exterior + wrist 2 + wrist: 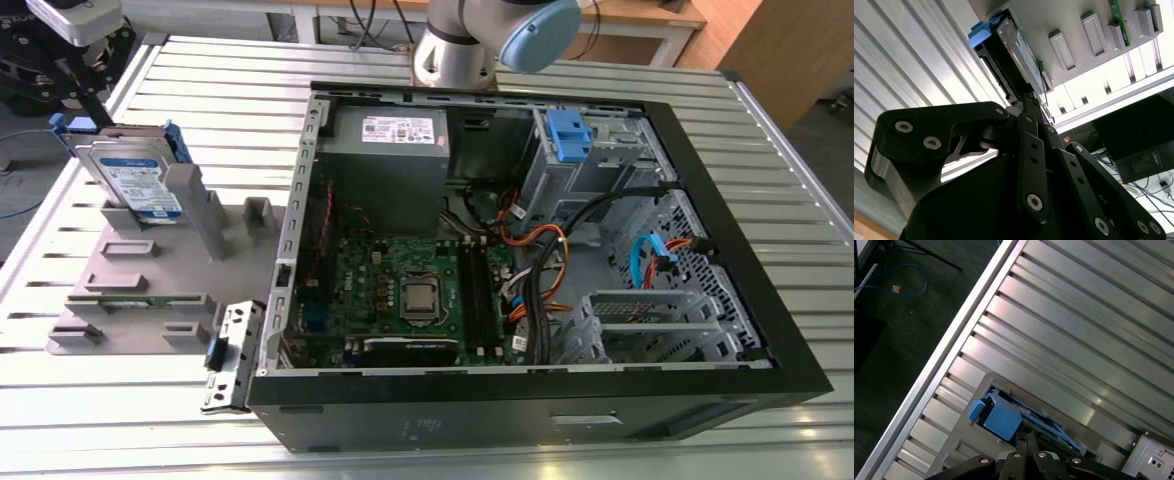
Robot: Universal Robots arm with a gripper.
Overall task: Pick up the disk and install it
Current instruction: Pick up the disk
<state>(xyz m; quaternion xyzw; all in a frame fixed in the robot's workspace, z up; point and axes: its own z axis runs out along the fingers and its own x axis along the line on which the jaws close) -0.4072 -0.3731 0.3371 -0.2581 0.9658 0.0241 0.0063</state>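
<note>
disk (138, 185): upright in grey fixture (147, 270) slot, near counter (787, 180) edge on the exterior view's left, outside open computer case (534, 405) | end effector (1026, 102): at disk's edge beside its blue carrier | grip: clenched

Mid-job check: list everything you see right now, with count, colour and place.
disk: 1, silver in blue carrier, upright in holder, exterior view's left
holder: 1, grey, on table beside case
case: 1, black, open, mid-table
power supply: 1, grey, inside case
motherboard: 1, green, case floor
cables: several, orange, blue, black, inside case
table: 1, silver, slatted, under everything
arm: 1, grey with blue cap, at case's far side
pincer: 1, black, close by disk's top
</note>
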